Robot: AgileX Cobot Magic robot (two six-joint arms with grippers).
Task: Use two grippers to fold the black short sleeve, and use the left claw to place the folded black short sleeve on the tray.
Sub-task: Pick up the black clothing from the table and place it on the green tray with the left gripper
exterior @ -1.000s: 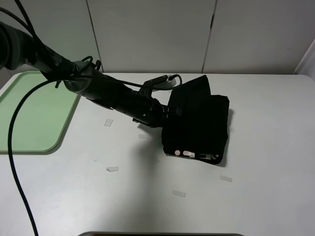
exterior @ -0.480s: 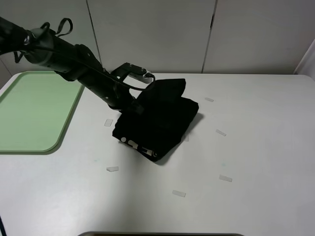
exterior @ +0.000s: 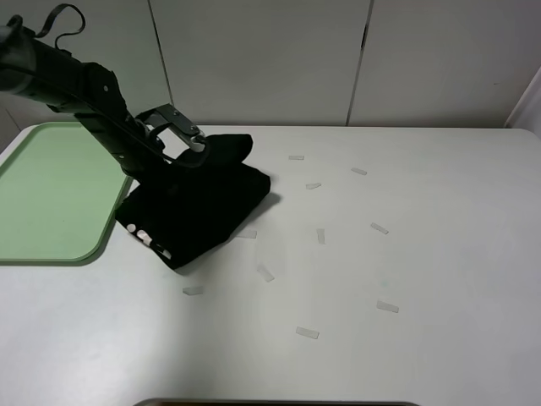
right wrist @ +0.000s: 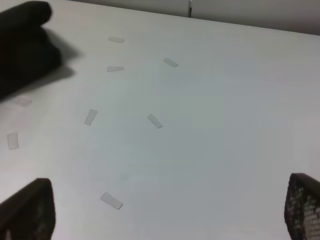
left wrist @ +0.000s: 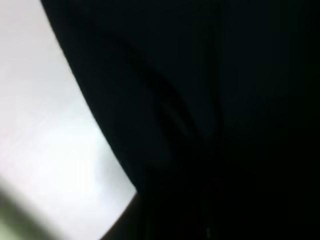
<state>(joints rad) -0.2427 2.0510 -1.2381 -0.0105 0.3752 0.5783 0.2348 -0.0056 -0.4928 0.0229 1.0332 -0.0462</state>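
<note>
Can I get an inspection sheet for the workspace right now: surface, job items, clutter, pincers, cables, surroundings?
Surface: white table, no stains seen.
Job's things: folded black short sleeve between table centre and tray, its corner nearest the tray reaching the rim, pale lettering at its near edge; pale green tray at the table's left end, nothing seen in it.
Clutter: small pale tape-like strips scattered over the table.
Pincers: left pincer shut on the shirt's far edge; right pincer open over bare table, holding nothing.
Cables: one loop on the left arm.
Surroundings: pale wall panels behind.
</note>
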